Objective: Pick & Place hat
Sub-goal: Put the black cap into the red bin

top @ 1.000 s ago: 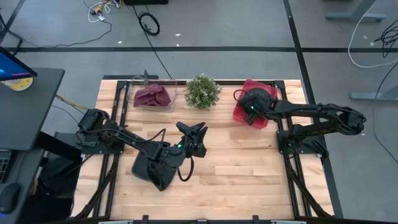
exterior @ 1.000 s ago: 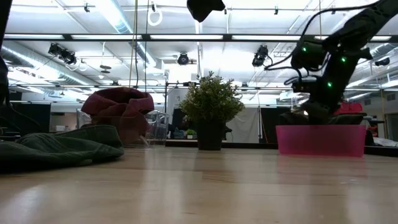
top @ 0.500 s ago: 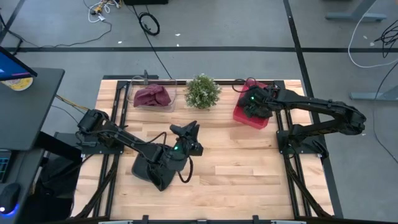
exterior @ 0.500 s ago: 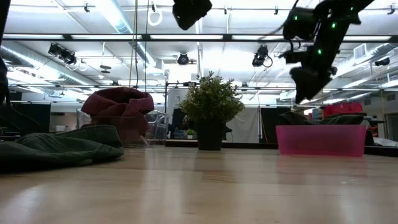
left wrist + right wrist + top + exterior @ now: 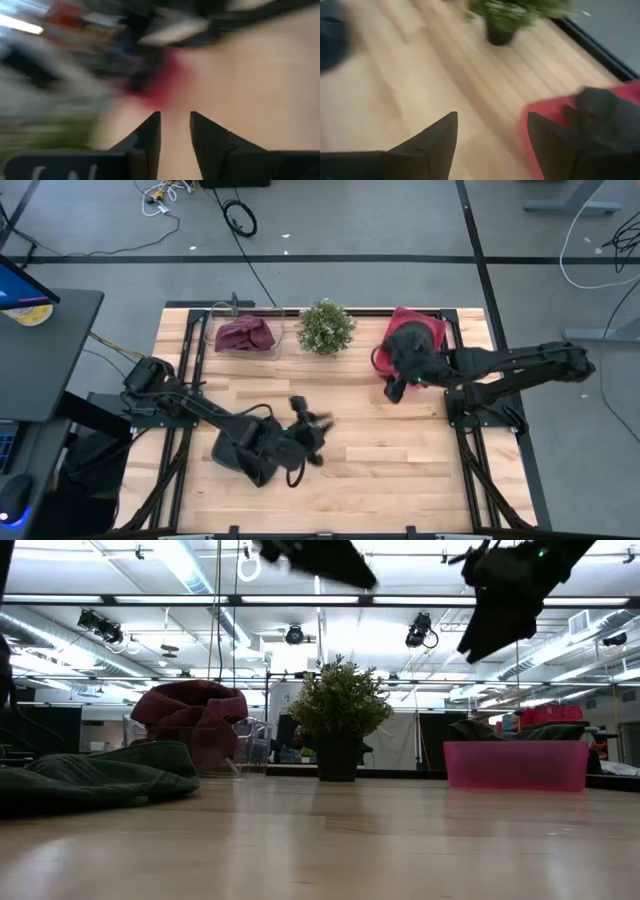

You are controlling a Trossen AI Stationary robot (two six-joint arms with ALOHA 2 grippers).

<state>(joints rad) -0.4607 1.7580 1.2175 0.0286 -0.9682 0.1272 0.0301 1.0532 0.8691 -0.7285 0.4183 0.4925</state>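
A dark hat (image 5: 410,340) lies inside the red bin (image 5: 432,326) at the table's far right, and its top shows above the bin wall (image 5: 515,765) in the low view. A second dark hat (image 5: 238,456) lies flat on the wood near the left arm. My right gripper (image 5: 398,387) hangs open above the bin's near left corner, clear of the hat (image 5: 610,110). My left gripper (image 5: 308,425) is blurred, high over the table's middle beside the second hat. Its fingers (image 5: 150,135) stand narrowly apart around nothing.
A maroon hat (image 5: 245,335) sits in a clear container at the far left. A small potted plant (image 5: 325,327) stands between that container and the red bin. Bare wood stretches across the table's middle and near right.
My right gripper has risen out of the red bin and drawn toward the near edge, leaving the dark hat in the bin. My left gripper has swung quickly toward the near edge over the table's middle. The hat on the table has stayed put.
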